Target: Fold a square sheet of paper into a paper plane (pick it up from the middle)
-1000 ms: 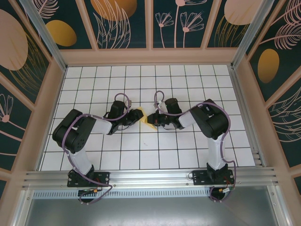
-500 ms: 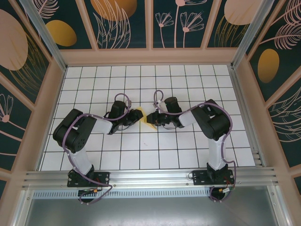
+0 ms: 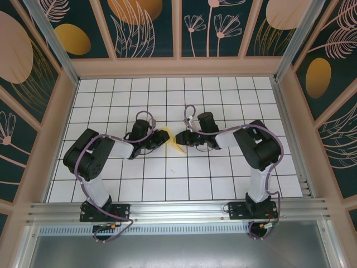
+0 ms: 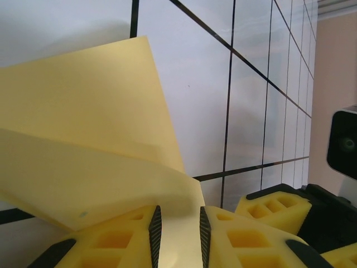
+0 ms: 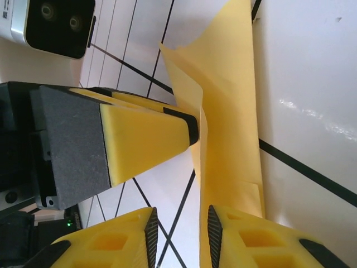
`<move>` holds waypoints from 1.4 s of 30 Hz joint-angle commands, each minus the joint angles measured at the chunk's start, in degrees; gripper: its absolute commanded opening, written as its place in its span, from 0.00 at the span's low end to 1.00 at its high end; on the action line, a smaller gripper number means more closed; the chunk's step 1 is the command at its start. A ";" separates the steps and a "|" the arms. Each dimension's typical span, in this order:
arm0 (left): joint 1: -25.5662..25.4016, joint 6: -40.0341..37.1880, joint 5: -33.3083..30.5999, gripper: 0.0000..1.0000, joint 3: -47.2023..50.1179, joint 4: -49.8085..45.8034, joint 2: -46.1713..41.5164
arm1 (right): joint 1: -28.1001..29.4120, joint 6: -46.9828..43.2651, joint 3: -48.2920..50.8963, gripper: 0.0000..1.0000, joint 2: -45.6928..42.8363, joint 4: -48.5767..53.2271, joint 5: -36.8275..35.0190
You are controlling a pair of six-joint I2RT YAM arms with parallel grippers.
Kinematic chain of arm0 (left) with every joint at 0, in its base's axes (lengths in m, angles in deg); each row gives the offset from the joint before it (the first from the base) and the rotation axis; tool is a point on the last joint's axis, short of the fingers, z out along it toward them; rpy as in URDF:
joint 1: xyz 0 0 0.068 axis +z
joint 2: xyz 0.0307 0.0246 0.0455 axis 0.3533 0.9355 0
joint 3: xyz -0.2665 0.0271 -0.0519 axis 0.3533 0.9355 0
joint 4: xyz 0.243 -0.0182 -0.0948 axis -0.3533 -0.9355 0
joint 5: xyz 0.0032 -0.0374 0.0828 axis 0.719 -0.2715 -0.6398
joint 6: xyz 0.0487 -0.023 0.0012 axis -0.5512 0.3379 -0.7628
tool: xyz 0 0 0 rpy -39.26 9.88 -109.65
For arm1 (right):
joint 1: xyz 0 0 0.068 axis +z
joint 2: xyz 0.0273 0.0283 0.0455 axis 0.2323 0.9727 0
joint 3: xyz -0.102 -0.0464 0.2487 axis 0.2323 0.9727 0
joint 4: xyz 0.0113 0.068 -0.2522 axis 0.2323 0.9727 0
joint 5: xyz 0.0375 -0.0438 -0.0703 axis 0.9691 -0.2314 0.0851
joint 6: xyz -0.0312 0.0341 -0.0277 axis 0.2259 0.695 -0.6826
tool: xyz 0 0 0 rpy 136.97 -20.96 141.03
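The yellow sheet of paper (image 3: 174, 145) lies folded and creased on the white grid table, between my two grippers. In the left wrist view the paper (image 4: 95, 151) curls up in two layers, and one flap fills the gap of my left gripper (image 4: 178, 215), whose jaws stand a little apart. My right gripper (image 5: 181, 215) is open, with the paper (image 5: 231, 111) resting along its right finger. The left gripper's finger (image 5: 145, 139) touches the paper's edge from the other side. From above, the left gripper (image 3: 163, 135) and right gripper (image 3: 179, 139) nearly meet.
The white grid table (image 3: 167, 178) has wooden walls (image 3: 178, 67) at the back and sides and a metal rail (image 3: 178, 209) at the near edge. The right gripper's finger (image 4: 273, 206) sits close beside the left gripper.
The right arm's wrist and elbow have swung slightly to the right, and a little more yellow paper shows below the grippers. The left arm has not moved.
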 commanded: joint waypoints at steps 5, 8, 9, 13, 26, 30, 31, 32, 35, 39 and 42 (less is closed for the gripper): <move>-0.24 0.36 -0.95 0.27 -1.55 -1.29 1.25 | -0.18 -14.10 1.03 0.33 -3.03 5.55 -1.92; -0.24 0.28 -0.83 0.27 -1.93 -1.45 1.38 | -0.19 -17.03 0.53 0.33 -2.73 6.73 -2.56; -0.24 0.28 -0.79 0.27 -2.06 -1.45 1.50 | -0.09 -17.85 0.63 0.32 -2.69 6.73 -2.59; -0.24 0.08 -0.53 0.27 -2.68 -1.58 1.80 | 0.68 -19.49 0.61 0.33 -2.27 6.55 -3.30; -0.24 -0.16 -0.01 0.27 -4.20 -1.61 2.78 | 1.37 -20.47 -0.24 0.29 -0.51 6.46 -4.04; -0.24 -0.34 0.10 0.27 -4.71 -1.89 2.84 | 1.35 -20.73 -0.16 0.23 -0.29 6.36 -4.08; -0.24 -0.43 0.08 0.27 -4.79 -2.05 2.81 | 1.33 -20.70 -0.18 0.22 -0.31 6.21 -4.00; -0.24 -0.50 0.08 0.27 -4.88 -2.09 2.75 | 1.37 -20.59 -0.18 0.20 -0.29 6.20 -3.88; -0.24 -0.60 0.10 0.27 -5.06 -2.32 2.71 | 1.33 -20.27 -0.44 0.14 -0.05 6.20 -3.68; -0.24 -0.78 0.05 0.27 -5.20 -2.44 2.47 | 1.25 -18.71 -0.77 0.06 0.83 5.76 -2.57; -0.22 -1.03 0.16 0.28 -5.33 -2.40 2.04 | 1.06 -16.70 -0.72 0.02 1.18 4.82 -1.18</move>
